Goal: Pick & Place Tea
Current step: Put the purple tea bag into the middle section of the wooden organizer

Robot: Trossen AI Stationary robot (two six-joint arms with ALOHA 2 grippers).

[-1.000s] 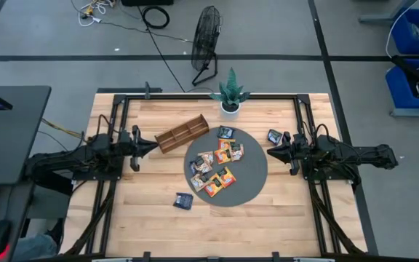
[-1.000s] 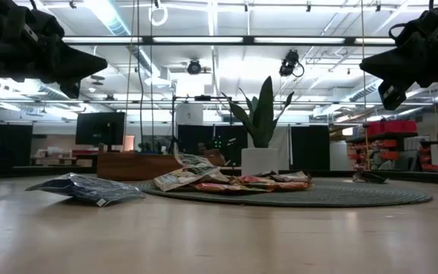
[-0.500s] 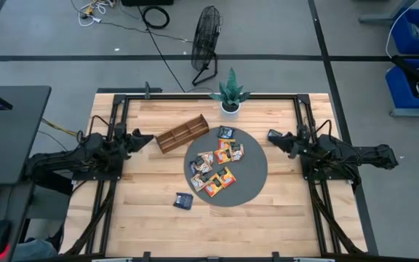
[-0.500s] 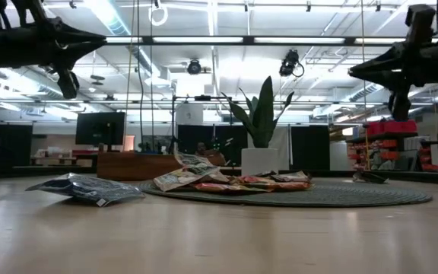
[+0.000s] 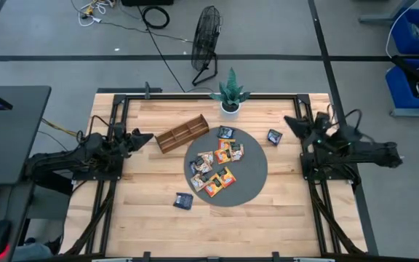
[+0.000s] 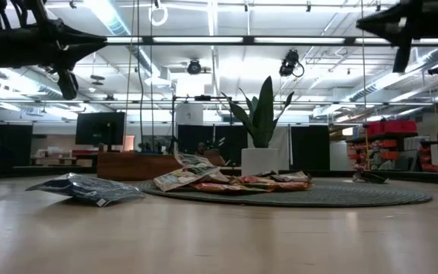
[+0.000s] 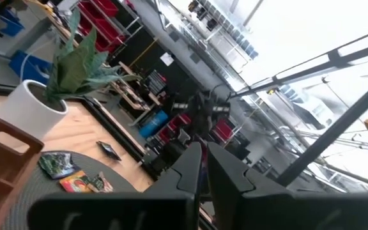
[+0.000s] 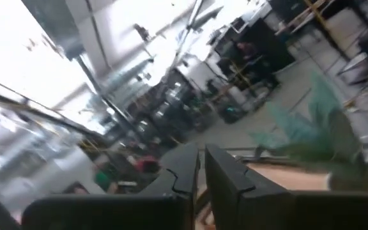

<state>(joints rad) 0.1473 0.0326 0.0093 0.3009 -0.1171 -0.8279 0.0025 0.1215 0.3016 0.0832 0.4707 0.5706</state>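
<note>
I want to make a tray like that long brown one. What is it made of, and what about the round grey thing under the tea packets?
The divided tray looks like wood: brown, matte, with thin straight walls. The round grey mat looks like a woven placemat: flat, dull, no shine; hard to tell which material.

Robotics lab or workshop hall. Grey floor with dark tape lines, loose cables [image 5: 93, 11], standing fan [image 5: 206, 44], blue storage bins [image 5: 417, 36]. Wooden desk [image 5: 144, 211] in black frame. Beyond: strip lights [image 6: 204, 39] on open ceiling, monitor [image 6: 101, 128], red bins [image 7: 107, 16].
</note>
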